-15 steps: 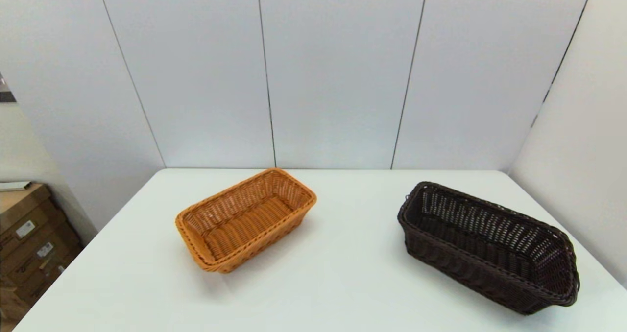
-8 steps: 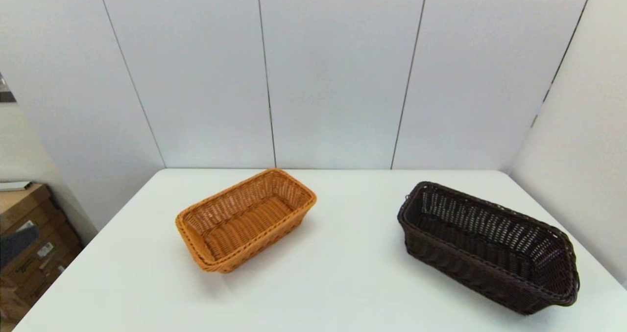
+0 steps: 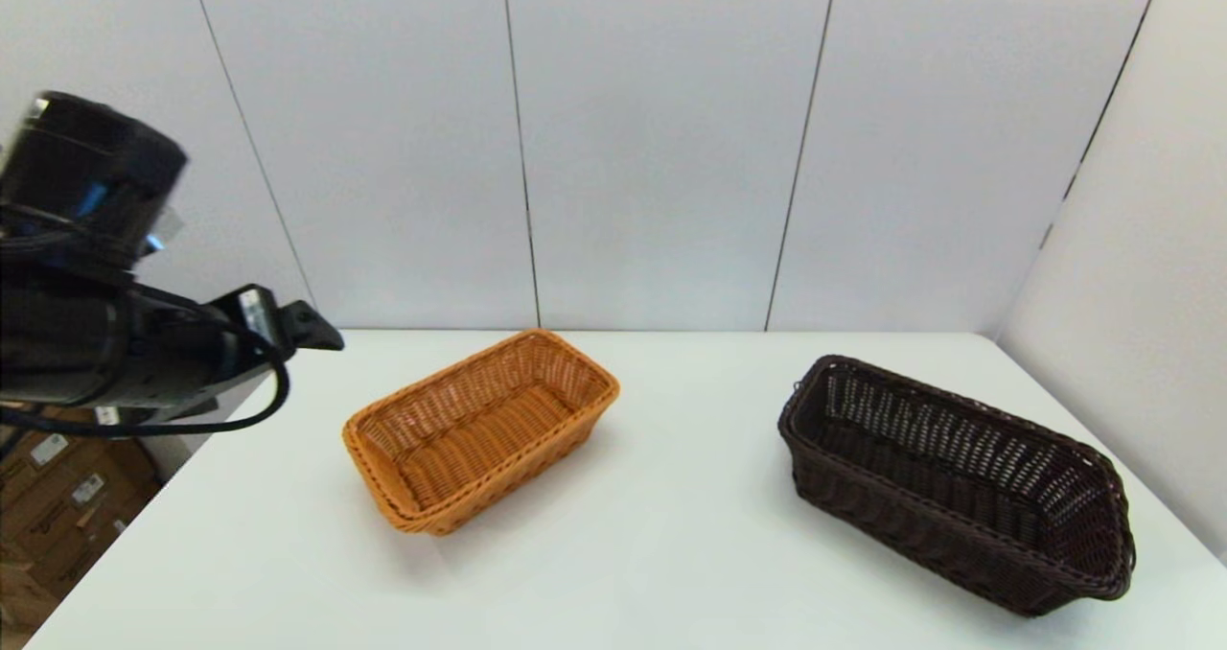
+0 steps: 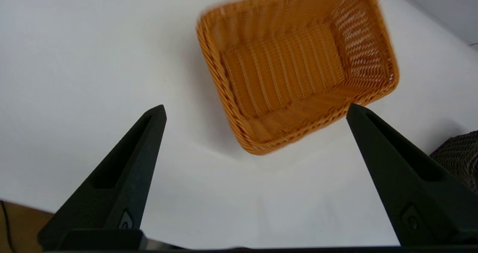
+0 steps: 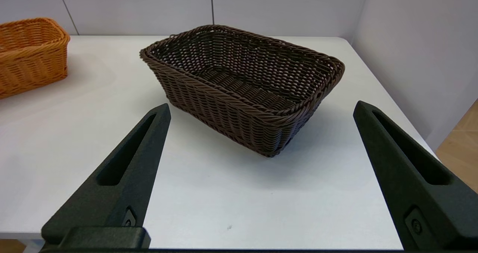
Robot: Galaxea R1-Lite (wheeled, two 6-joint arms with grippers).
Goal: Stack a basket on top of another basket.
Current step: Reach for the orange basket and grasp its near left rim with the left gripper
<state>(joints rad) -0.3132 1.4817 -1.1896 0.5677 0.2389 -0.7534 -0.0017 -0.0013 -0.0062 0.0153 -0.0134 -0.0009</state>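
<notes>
The dark brown basket [image 3: 959,482] [image 5: 242,81] stands on the right side of the white table [image 3: 671,573], empty. The orange-tan basket [image 3: 479,429] [image 4: 298,70] [image 5: 30,55] stands left of centre, also empty and apart from it. My left arm [image 3: 125,343] hangs raised over the table's left edge, left of the orange-tan basket. Its gripper [image 4: 255,109] is open, high to the left of that basket, holding nothing. My right gripper [image 5: 261,105] is open near the table's front edge, short of the dark basket, and out of the head view.
Wall panels close the table's back and a side wall [image 3: 1131,295] runs along its right edge, close to the dark basket. Cardboard boxes [image 3: 57,497] sit below the table's left side. Bare table surface lies between the baskets.
My left arm has risen into the head view at the left. Neither basket has moved.
</notes>
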